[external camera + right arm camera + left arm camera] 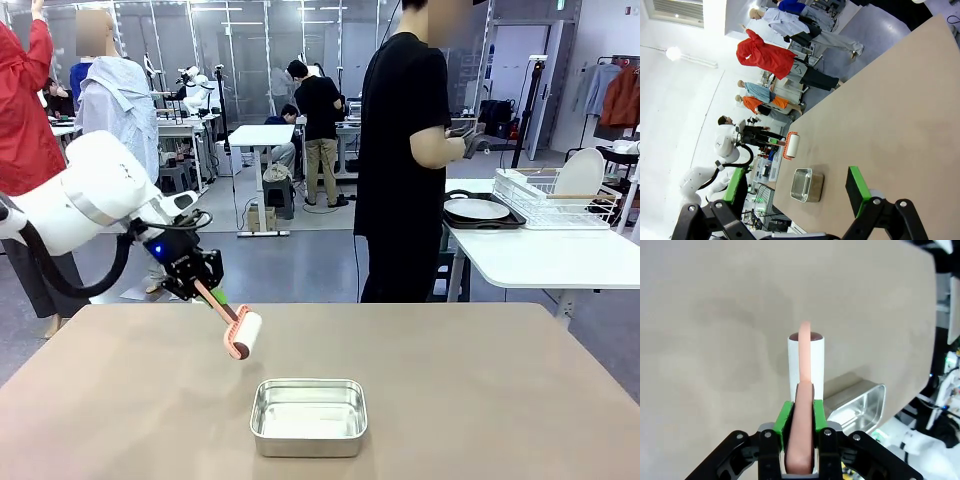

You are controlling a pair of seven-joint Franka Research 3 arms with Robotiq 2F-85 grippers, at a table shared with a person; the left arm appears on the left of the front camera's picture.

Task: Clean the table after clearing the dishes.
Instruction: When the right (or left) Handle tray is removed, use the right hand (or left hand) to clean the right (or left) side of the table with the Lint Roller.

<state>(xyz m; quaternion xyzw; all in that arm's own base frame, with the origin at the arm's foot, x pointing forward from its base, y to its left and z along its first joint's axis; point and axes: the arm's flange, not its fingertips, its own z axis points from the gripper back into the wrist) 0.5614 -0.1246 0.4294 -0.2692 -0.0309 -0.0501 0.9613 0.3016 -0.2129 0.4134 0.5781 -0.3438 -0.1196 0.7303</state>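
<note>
At the left, the left pincer (pixel 196 272) was clenched on the pink handle of a lint roller (pixel 241 334), whose white roll hung tilted close over the beige bench (pixel 480 400). A steel pan (pixel 308 415) stood mid-bench, near the roller; a sweep rightward would likely pass it without touching it. Farther right, a plate (pixel 478 209) on its dark tray sat on a white side table, off the bench. The right pincer (pixel 796 189) stood released and empty.

A small rectangular shiny steel pan (pixel 308 415) lies open side up and empty in the near middle. Beyond it, a person in a black T-shirt (pixel 405 150) stands side-on. At right, a white wire dish rack (pixel 540 200) sits on a white worktop (pixel 540 262).
</note>
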